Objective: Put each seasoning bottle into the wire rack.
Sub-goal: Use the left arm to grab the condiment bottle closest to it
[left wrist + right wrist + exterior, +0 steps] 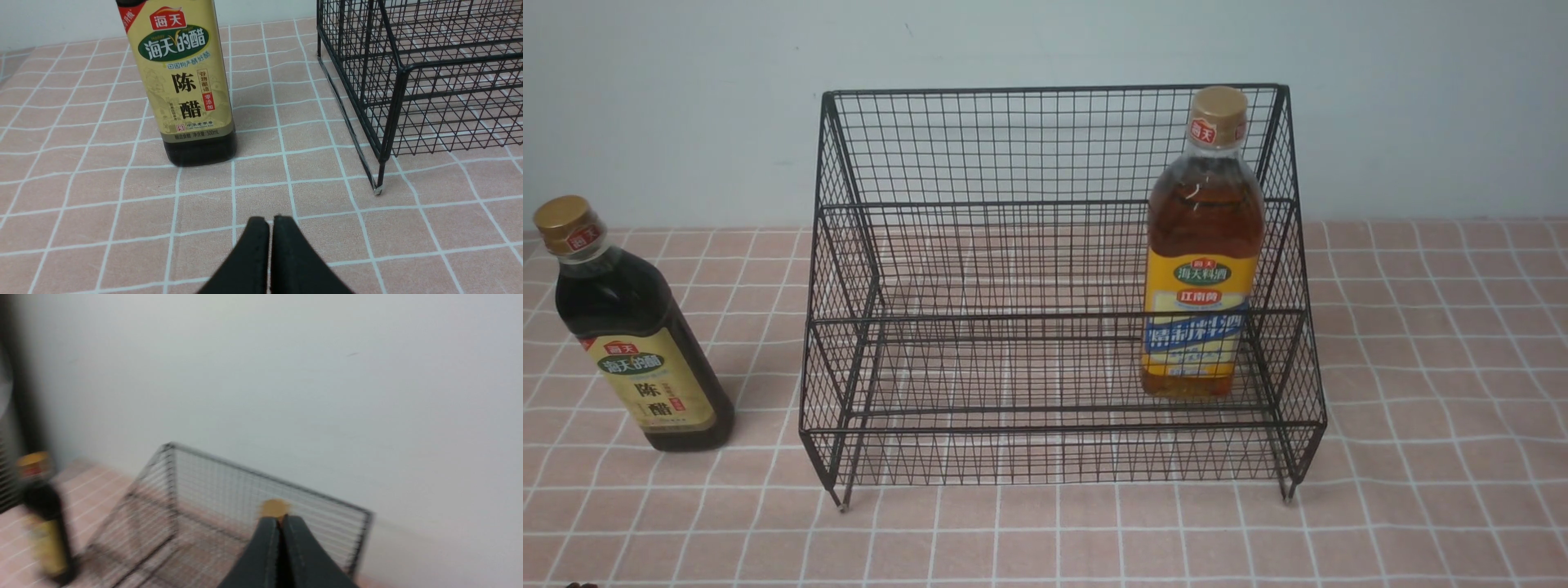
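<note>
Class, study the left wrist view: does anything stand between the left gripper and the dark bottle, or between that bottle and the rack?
Nothing visible. Only bare tablecloth lies between the left gripper and the dark bottle, and between that bottle and the wire rack.

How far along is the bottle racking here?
Half done: the amber bottle stands inside the wire rack, at its right end. Nothing is in hand; the left gripper and right gripper are both shut and empty. Left: the dark vinegar bottle, on the tablecloth left of the rack.
</note>
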Controlling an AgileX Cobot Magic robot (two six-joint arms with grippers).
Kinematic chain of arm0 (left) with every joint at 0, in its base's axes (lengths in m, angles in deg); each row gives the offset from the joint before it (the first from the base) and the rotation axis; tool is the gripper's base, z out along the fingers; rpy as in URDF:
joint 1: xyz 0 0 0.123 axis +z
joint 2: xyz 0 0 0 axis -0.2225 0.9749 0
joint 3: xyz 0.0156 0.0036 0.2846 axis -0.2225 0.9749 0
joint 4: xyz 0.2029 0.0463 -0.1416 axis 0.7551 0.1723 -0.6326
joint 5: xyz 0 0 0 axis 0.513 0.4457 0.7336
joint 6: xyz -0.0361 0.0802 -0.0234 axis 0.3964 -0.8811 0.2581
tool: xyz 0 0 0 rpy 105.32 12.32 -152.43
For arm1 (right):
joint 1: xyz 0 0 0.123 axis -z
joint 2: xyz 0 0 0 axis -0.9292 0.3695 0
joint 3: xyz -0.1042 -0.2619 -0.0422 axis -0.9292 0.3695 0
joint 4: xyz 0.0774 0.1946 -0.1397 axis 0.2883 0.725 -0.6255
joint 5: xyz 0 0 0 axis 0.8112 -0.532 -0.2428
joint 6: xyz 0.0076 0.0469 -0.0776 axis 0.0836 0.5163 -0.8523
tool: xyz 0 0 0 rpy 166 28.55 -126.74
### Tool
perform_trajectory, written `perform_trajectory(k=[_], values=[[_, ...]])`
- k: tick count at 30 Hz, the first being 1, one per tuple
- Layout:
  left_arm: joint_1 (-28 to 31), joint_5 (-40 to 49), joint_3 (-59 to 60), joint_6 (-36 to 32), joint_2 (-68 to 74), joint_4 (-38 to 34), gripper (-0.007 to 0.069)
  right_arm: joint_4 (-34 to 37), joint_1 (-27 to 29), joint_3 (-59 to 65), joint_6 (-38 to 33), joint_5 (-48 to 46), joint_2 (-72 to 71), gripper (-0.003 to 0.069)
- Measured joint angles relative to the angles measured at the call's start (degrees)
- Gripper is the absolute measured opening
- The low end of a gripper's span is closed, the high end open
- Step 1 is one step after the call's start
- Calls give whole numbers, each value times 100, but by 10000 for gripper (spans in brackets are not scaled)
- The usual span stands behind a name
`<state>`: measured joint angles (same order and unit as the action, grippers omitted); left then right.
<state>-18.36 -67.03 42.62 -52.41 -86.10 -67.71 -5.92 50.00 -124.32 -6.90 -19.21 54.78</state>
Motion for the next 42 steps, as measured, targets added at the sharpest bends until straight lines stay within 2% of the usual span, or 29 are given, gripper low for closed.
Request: perform_trajectory(k=[2, 5, 9, 13, 18, 24, 42], values=[[0, 0, 0, 0, 0, 0, -7, 14, 525, 716, -156, 519, -320, -14], [0, 0, 0, 0, 0, 0, -7, 14, 909, 1562, -260, 1067, -668, -14], [0, 0, 0, 0, 0, 0, -7, 149, 1688, 3410, -313, 1776, -1502, -14], [0, 0, 0, 0, 0, 0, -7, -38, 1937, 4851, -421, 1972, -2133, -14], [0, 0, 0, 0, 0, 0, -7, -183, 1948, 6249, -463, 2061, -2984, -14], [0, 0, 0, 0, 0, 0, -7, -197, 2118, 6560, -469, 1910, -3866, -14], [9, 0, 0, 0, 0, 0, -7, -204, 2205, 6560, -485, 1910, -3913, -14]])
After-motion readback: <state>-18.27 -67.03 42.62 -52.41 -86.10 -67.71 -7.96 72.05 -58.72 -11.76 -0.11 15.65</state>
